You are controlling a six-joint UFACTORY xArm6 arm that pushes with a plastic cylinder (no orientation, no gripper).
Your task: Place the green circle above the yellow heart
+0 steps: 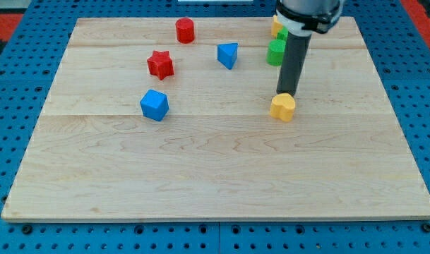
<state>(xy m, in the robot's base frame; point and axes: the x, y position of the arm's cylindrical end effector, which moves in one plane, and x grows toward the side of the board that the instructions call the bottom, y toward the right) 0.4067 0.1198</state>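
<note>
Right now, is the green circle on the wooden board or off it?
On it. The green circle rests on the wooden board near the view's top, partly hidden by the rod; my tip is just above the yellow heart.

My tip (pixel 286 94) is touching the top edge of the yellow heart (pixel 283 107). The green circle (pixel 275 52) is sitting above them, beside the rod, well right of the red star (pixel 159 64).

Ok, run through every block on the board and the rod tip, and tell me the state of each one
my tip: down at the board, at the yellow heart's top edge
yellow heart: flat, beside my tip
green block: partly hidden behind the rod
yellow block: mostly hidden, view's top
red star: flat, alone
red cylinder: upright
blue cube: flat, alone
blue block: flat, alone
</note>
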